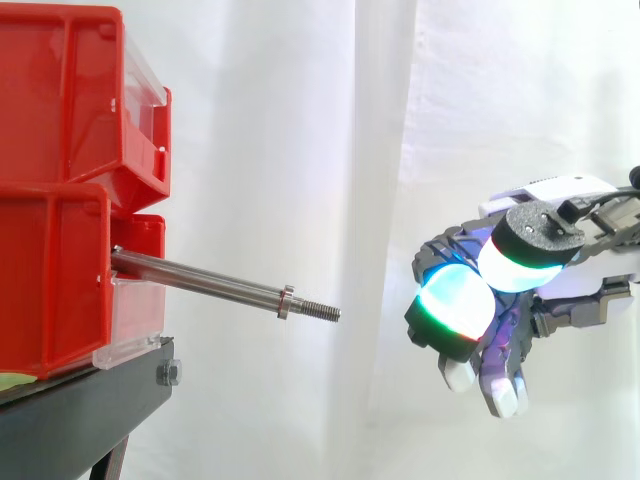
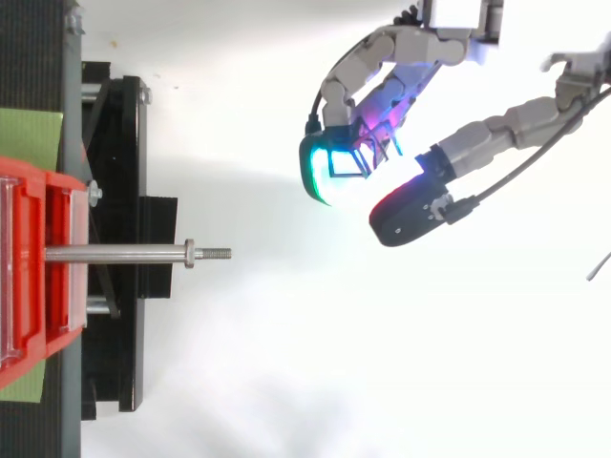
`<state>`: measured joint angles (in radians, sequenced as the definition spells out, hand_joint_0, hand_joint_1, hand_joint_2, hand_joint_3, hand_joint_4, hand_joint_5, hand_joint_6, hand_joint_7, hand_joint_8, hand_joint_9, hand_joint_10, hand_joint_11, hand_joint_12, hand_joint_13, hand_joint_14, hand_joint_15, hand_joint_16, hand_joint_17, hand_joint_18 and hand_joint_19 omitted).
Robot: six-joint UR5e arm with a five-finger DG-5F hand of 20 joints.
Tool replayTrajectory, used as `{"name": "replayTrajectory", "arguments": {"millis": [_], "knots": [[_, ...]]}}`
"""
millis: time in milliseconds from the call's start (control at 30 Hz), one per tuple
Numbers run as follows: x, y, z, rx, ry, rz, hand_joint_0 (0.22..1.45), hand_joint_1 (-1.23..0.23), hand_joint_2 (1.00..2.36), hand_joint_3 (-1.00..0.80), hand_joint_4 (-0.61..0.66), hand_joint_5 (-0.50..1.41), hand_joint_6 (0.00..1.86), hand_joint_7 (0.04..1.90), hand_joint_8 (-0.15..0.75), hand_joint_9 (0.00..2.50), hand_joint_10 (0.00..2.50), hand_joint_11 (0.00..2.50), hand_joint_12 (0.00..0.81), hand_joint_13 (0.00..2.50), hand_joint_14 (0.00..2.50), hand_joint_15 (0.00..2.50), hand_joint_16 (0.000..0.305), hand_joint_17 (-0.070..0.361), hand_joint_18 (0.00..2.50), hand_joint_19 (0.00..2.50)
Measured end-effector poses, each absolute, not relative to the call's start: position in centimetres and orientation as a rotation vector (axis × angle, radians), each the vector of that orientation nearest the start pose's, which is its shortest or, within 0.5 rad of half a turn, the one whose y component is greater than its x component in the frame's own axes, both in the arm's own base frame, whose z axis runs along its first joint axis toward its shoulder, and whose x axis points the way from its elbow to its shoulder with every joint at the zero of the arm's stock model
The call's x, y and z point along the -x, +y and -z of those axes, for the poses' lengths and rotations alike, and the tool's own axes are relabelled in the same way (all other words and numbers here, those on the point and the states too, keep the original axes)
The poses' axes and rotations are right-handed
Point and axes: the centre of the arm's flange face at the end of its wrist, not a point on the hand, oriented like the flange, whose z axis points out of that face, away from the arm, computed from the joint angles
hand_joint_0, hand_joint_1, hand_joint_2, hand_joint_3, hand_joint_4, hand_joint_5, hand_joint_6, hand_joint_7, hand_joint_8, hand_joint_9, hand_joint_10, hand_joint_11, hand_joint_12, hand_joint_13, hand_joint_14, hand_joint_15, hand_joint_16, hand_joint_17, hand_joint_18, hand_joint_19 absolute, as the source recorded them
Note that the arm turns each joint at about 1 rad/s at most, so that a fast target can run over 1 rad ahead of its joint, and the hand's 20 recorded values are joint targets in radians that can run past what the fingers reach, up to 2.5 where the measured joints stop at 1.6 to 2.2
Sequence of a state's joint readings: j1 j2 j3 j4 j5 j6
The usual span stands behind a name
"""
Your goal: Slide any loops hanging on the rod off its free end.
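Rod (image 1: 200,281), bare of loops, juts from the red bin (image 1: 50,270). Its free end points along its axis at my hand (image 1: 505,335), well apart, fingers curled round nothing.

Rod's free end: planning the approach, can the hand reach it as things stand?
Probably yes: in both views only open space lies between the hand and the free end of the rod.

Rod (image 1: 205,281) — shiny metal; bins (image 1: 60,190) — glossy plastic.
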<state>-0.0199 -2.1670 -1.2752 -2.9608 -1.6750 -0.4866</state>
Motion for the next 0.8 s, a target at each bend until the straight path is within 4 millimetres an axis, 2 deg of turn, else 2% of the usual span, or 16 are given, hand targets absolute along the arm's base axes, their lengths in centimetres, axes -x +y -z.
{"name": "replayTrajectory", "arguments": {"millis": [200, 400, 800], "knots": [[-69.51, -14.07, -29.18, -0.861, 1.543, -0.873, 0.60, -0.62, 1.00, -0.49, 0.13, -0.20, 0.87, 0.91, 0.289, 0.89, 0.01, 0.28, 0.282, 1.00, 0.01, 0.26, 0.042, 0.096, 0.96, 0.45], [-69.46, -14.38, -29.25, -0.864, 1.540, -0.870, 0.60, -0.54, 1.00, -0.49, 0.13, -0.20, 0.86, 0.91, 0.293, 0.90, 0.01, 0.27, 0.282, 1.01, 0.01, 0.26, 0.043, 0.097, 0.97, 0.46], [-69.57, -14.61, -29.60, -0.862, 1.531, -0.870, 0.62, -0.64, 1.02, -0.29, 0.10, -0.19, 0.88, 0.95, 0.301, 0.91, 0.01, 0.28, 0.281, 1.02, 0.01, 0.26, 0.043, 0.097, 0.99, 0.45]]}}
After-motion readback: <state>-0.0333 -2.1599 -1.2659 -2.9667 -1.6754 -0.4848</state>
